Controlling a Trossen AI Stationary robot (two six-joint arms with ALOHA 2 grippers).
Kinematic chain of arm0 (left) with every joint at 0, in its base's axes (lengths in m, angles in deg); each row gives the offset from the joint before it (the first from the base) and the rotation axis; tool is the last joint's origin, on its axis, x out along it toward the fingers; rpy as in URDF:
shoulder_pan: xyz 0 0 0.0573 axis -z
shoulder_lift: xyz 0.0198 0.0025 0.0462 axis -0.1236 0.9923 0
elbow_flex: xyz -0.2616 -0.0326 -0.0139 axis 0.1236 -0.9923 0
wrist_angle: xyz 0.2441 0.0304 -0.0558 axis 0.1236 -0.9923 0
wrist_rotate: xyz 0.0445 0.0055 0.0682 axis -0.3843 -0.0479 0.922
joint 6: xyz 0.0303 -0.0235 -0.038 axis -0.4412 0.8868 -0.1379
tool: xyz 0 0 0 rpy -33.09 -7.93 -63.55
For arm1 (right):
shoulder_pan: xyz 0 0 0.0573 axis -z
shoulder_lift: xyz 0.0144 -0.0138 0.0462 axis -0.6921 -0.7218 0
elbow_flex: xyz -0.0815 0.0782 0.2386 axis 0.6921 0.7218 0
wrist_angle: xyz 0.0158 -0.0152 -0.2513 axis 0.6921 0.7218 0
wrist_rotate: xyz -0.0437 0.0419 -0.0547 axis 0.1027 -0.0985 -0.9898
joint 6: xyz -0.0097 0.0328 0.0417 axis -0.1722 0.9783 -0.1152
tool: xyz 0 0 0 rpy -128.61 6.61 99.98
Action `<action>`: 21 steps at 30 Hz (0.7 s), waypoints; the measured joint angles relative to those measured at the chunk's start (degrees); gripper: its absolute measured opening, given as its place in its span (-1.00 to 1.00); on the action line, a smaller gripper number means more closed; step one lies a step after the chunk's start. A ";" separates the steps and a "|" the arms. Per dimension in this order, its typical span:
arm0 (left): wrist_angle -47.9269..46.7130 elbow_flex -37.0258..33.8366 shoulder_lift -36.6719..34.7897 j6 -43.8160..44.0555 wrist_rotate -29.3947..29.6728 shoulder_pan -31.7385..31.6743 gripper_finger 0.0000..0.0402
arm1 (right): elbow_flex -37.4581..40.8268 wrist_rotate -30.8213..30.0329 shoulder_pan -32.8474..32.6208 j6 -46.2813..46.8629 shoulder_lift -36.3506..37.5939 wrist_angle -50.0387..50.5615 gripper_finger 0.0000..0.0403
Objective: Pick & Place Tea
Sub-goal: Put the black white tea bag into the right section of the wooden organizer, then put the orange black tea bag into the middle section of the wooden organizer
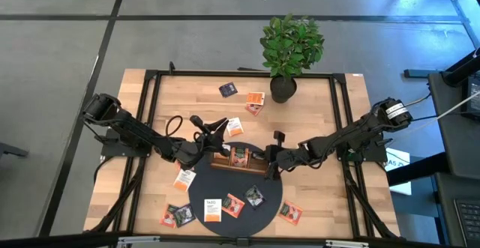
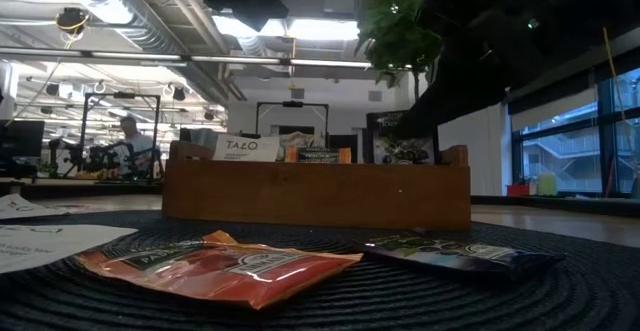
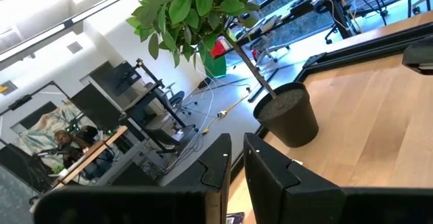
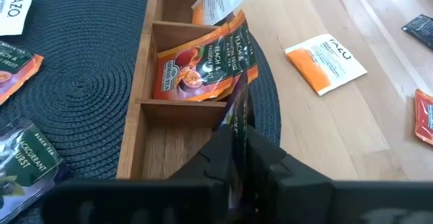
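A brown wooden tray stands at the far rim of a round dark mat. Orange tea sachets lean in one of its compartments, and a white one stands in another. My right gripper reaches in from the table's right. It is shut on a dark tea sachet over the tray's right end. My left gripper hangs level just beyond the tray's left end, its fingers almost together with nothing showing between them. Loose sachets lie on the mat. My right gripper pinches the dark sachet between its two fingers. The sachet shows edge-on, and its free edge sticks out past the fingertips. The fingers slant down from the table's right side. The sachet stands on edge over the tray's end compartment; whether it touches the wood, I cannot tell.
A potted plant stands at the table's far edge, with two sachets on the wood near it. An orange sachet and dark ones lie left of the mat. In the low view an orange sachet and a dark one lie in front of the tray.
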 joint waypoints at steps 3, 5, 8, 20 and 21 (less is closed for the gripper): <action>0.00 0.00 0.00 0.00 0.00 0.00 -0.80 | 0.00 -0.07 0.03 0.00 0.00 0.01 -0.70; 0.00 0.00 0.00 0.00 0.00 0.00 -0.80 | 0.00 -1.13 0.04 0.00 0.00 0.02 -0.64; 0.00 0.00 0.00 0.00 0.00 0.00 -0.80 | 0.00 -2.43 0.04 -0.23 0.01 0.07 -0.59; -0.01 -0.01 0.02 -0.02 0.01 0.00 -0.82 | -0.07 -2.75 0.00 -1.73 3.19 0.52 -0.58; 0.00 -0.01 0.02 0.00 0.00 0.00 -0.82 | -0.07 -2.22 -0.19 -1.42 3.94 1.11 -0.58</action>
